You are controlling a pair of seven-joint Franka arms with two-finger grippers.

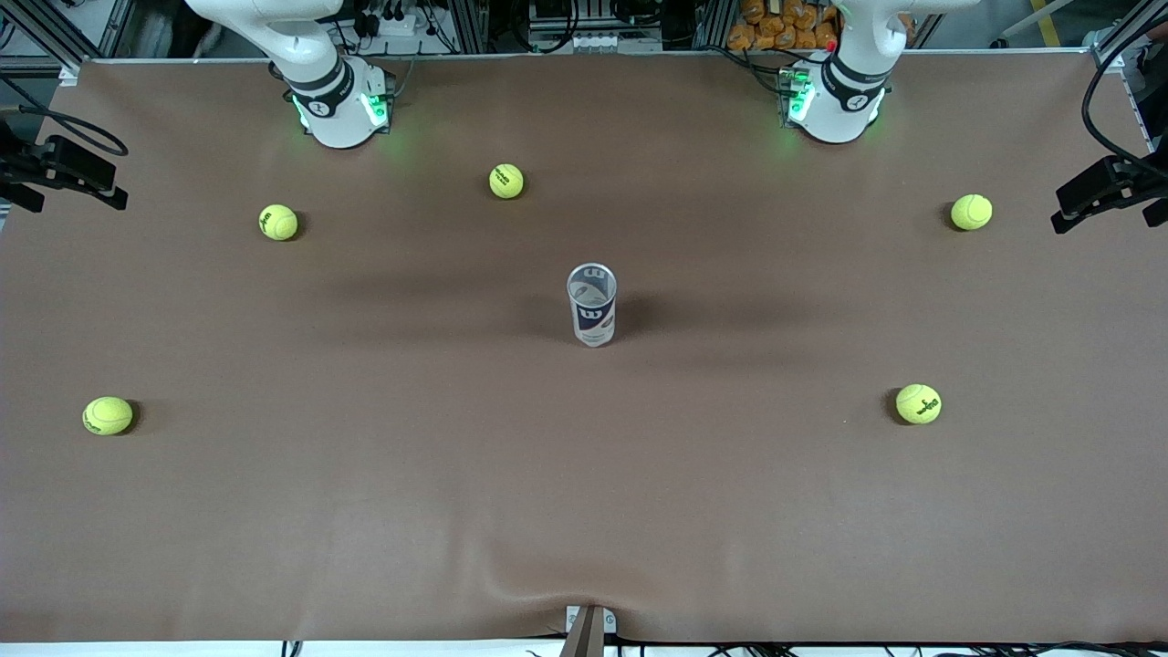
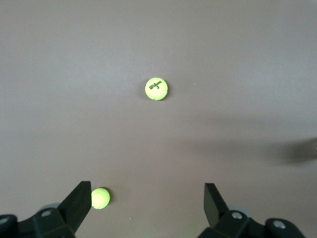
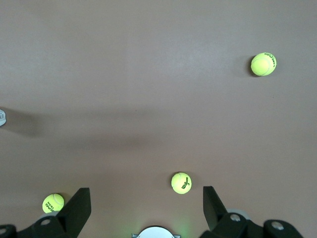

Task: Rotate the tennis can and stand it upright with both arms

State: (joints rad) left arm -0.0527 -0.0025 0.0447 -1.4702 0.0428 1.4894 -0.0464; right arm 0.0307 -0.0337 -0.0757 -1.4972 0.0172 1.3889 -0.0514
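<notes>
The tennis can (image 1: 592,305) stands upright mid-tabletop (image 1: 584,511) — five tennis balls (image 1: 506,181) scattered around it; left hand (image 2: 147,198) and right hand (image 3: 146,201) hang released, high above.

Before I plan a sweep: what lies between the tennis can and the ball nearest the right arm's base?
Only bare brown table between the tennis can and that ball, as the front view shows.

The tennis can (image 1: 592,305) stands upright on the brown tabletop (image 1: 584,511), near its middle, roughly midway between the two arms' ends. It is a slim clear tube with a silver rim at its open top and a white and navy label bearing a logo. Nothing touches it.
</notes>
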